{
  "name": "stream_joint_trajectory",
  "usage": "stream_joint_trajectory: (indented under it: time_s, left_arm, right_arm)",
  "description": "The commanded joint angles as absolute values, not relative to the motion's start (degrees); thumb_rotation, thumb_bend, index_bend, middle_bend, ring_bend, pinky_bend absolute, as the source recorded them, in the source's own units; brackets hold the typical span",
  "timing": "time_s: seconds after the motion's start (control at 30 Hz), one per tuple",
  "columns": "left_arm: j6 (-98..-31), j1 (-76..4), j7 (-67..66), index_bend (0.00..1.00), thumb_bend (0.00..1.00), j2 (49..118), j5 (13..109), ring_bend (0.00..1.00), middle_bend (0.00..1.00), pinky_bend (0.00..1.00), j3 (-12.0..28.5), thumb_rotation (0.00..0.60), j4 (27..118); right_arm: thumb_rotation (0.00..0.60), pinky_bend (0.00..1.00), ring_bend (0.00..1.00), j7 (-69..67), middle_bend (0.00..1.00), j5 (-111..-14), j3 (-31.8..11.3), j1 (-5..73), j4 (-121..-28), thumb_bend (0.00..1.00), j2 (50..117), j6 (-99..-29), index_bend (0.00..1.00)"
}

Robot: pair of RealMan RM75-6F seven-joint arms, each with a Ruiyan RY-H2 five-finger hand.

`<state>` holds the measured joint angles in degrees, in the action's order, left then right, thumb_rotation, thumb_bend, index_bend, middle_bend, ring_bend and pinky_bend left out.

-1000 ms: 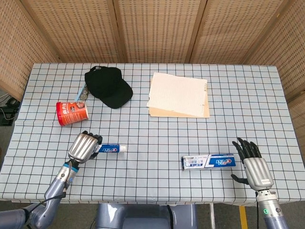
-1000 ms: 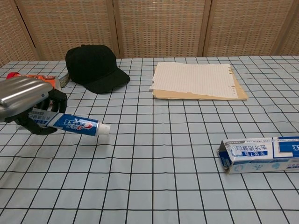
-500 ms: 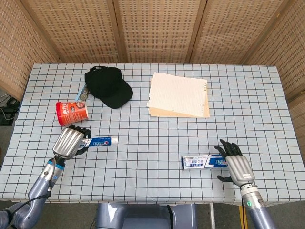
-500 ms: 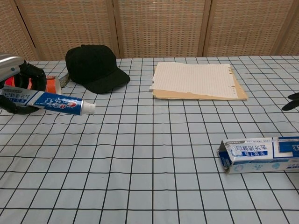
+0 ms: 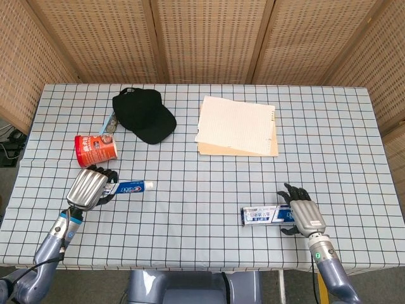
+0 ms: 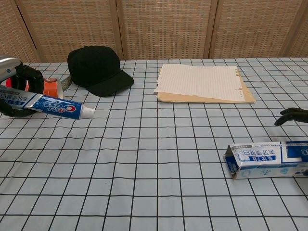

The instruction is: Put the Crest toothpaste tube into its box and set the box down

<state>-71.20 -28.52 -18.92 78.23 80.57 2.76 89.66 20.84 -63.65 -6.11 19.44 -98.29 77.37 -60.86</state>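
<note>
Tablecloth [image 5: 209, 171] in a blue grid covers the table we work at. Far across it we see a paper pad [image 5: 235, 125], a black cap [image 5: 143, 114] and, to the left, a red cup [image 5: 95, 150]. Near right lies the box [image 5: 269, 215]; our right hand [image 5: 304, 215] arches over its right end, fingers spread. Near left, our left hand [image 5: 90, 188] grips the toothpaste tube [image 6: 53, 106], lifted.

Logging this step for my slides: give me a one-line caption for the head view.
Left hand holds the toothpaste tube; right hand reaches over the box.
</note>
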Motion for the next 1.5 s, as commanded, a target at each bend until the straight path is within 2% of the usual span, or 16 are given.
stream_joint_trajectory:
  time_s: [0.03,0.13,0.23,0.3,0.43,0.47,0.57,0.83,1.07,1.5]
  left_arm:
    - [-71.16,-28.45,-19.05,0.89,0.42,78.33,80.65,0.55,0.59,0.46,2.85,0.6,89.59]
    - [-71.21,-28.35,-19.17,0.89,0.42,78.41,80.75,0.54,0.59,0.46,3.08,0.6,89.75]
    - [-71.49,-28.19,-19.19,0.89,0.42,78.35,80.99,0.55,0.59,0.46,3.31,0.6,90.03]
    - [-71.72,-28.11,-19.09,0.89,0.42,78.28,81.22,0.54,0.59,0.46,3.48,0.6,90.12]
    - [-72.4,-27.88,-17.5,0.89,0.42,78.3,81.99,0.55,0.59,0.46,3.89,0.6,89.88]
    - [-72.53,-27.84,-17.19,0.89,0.42,78.32,82.16,0.54,0.59,0.46,3.97,0.6,89.77]
    - [-72.72,-27.75,-16.0,0.89,0.42,78.44,82.61,0.55,0.59,0.46,4.15,0.6,89.47]
    - [-74.27,-27.85,-11.34,0.89,0.42,79.54,84.83,0.55,0.6,0.48,5.12,0.6,87.65]
    - [-73.79,-29.4,-7.15,0.89,0.42,79.04,84.55,0.55,0.6,0.48,7.95,0.6,88.47]
    - [-65.65,-35.21,-5.9,0.89,0.42,70.93,77.48,0.55,0.6,0.48,15.66,0.6,97.8]
  right_arm:
    - [0.6,0.03,0.0,20.4,0.01,-62.78,-5.96,19.85,-97.35,0.14,77.99,-60.26,0.25]
    - [0.6,0.06,0.0,19.46,0.04,-61.62,-5.95,20.38,-95.67,0.14,78.95,-59.21,0.27]
    - [0.6,0.14,0.05,18.17,0.12,-61.66,-6.36,20.73,-93.6,0.15,80.33,-59.42,0.35]
    - [0.6,0.24,0.15,17.26,0.21,-61.88,-6.49,20.82,-92.49,0.16,81.11,-59.6,0.44]
    - [0.6,0.49,0.44,15.01,0.45,-62.82,-6.6,20.72,-90.29,0.17,82.8,-60.38,0.65]
    - [0.6,0.53,0.5,14.64,0.49,-63.01,-6.49,20.7,-89.94,0.17,83.04,-60.39,0.69]
    - [0.6,0.57,0.58,13.26,0.55,-63.07,-6.37,20.71,-89.55,0.17,83.34,-59.96,0.75]
    - [0.6,0.61,0.6,8.71,0.58,-64.54,-7.61,21.18,-91.83,0.18,82.21,-59.68,0.77]
    - [0.6,0.61,0.6,6.35,0.58,-63.92,-10.36,23.07,-95.53,0.18,79.87,-58.42,0.77]
    - [0.6,0.61,0.6,3.85,0.58,-58.82,-15.63,27.96,-97.76,0.18,77.2,-54.58,0.77]
